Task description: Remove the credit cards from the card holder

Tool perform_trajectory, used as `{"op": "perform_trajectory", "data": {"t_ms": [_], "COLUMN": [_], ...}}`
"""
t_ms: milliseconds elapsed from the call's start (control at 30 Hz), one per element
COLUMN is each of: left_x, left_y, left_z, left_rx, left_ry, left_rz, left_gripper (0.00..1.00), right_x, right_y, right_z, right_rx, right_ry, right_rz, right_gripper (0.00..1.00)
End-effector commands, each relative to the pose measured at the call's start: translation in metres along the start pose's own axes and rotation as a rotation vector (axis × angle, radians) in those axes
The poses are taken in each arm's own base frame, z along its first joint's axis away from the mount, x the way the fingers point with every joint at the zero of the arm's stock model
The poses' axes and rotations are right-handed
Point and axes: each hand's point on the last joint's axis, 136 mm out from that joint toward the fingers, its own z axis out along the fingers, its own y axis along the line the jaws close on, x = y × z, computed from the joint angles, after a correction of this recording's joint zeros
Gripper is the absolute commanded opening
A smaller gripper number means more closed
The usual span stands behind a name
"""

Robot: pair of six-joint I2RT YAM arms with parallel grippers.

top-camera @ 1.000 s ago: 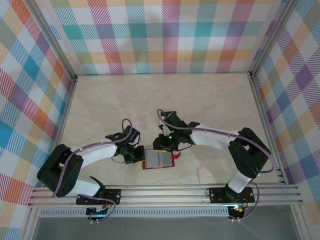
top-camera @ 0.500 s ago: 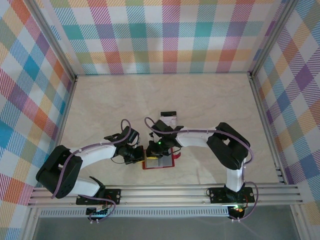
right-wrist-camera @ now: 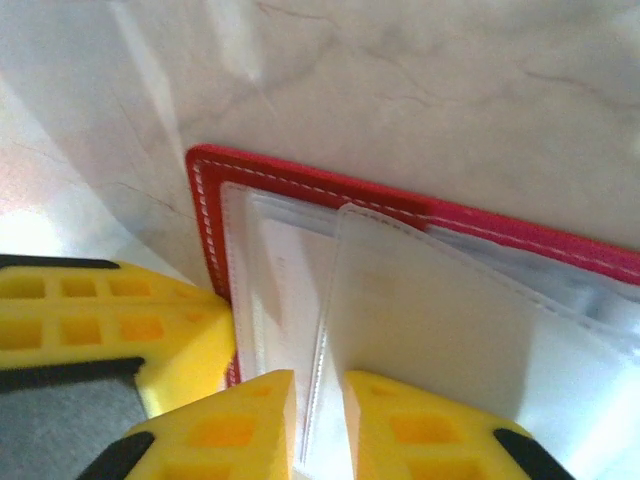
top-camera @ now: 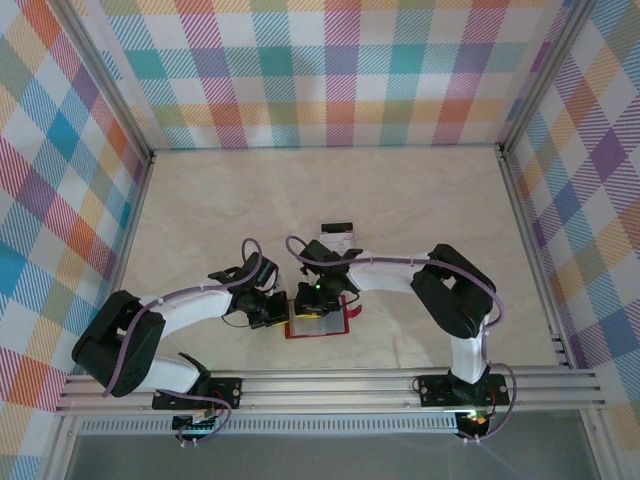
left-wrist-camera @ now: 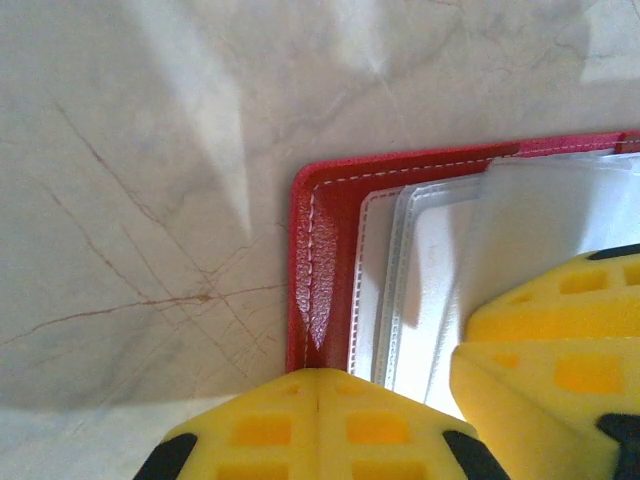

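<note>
The red card holder (top-camera: pixel 324 327) lies open on the table near the front, its clear and whitish pockets facing up. My left gripper (top-camera: pixel 281 312) is shut, its tips (left-wrist-camera: pixel 317 385) pressing on the holder's (left-wrist-camera: pixel 310 250) red left edge. My right gripper (top-camera: pixel 308 308) hovers over the holder's (right-wrist-camera: pixel 205 215) left page. Its jaws (right-wrist-camera: pixel 320 400) stand narrowly open, with a pocket seam running between them and touching neither pad. One credit card (top-camera: pixel 337 240), pale with a dark band, lies flat on the table behind the holder.
The right gripper's yellow fingers (left-wrist-camera: pixel 560 340) crowd the left wrist view, and the left gripper's fingers (right-wrist-camera: pixel 100 320) sit close beside the right one. The aluminium rail (top-camera: pixel 330 385) runs just in front of the holder. Checked walls enclose the marble table (top-camera: pixel 420 200).
My right gripper has swung from behind the holder forward and left onto its left page. The card behind the holder came into view as the arm left it. The left gripper stayed put.
</note>
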Motion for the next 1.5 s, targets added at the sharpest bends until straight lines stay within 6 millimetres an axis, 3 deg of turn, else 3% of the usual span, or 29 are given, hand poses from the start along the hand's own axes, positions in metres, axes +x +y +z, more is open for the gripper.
{"op": "perform_trajectory", "data": {"t_ms": [0, 233, 567, 900, 1100, 1267, 1467], "left_x": [0.013, 0.013, 0.012, 0.011, 0.006, 0.000, -0.002], "left_y": [0.024, 0.023, 0.018, 0.016, 0.010, -0.001, -0.009], "left_z": [0.006, 0.004, -0.002, -0.005, -0.017, -0.031, -0.036], "left_rx": [-0.086, -0.086, -0.083, -0.081, -0.076, -0.049, -0.019], "left_ry": [0.049, 0.047, 0.045, 0.040, 0.005, -0.039, -0.051], "left_rz": [-0.026, -0.023, -0.014, -0.016, -0.005, 0.007, 0.007], "left_gripper": [0.04, 0.04, 0.04, 0.04, 0.05, 0.07, 0.07], "right_x": [0.014, 0.013, 0.015, 0.013, 0.013, 0.013, 0.012], "right_y": [-0.033, -0.033, -0.046, -0.056, -0.074, -0.069, -0.031], "right_z": [-0.009, -0.023, -0.040, -0.051, -0.064, -0.079, -0.074], "right_rx": [0.169, 0.219, 0.329, 0.395, 0.498, 0.487, 0.274], "right_ry": [0.017, -0.006, -0.032, -0.069, -0.091, -0.120, -0.130], "right_rz": [0.003, -0.023, -0.034, -0.040, -0.041, -0.055, -0.073], "right_gripper": [0.26, 0.38, 0.46, 0.41, 0.39, 0.39, 0.38]}}
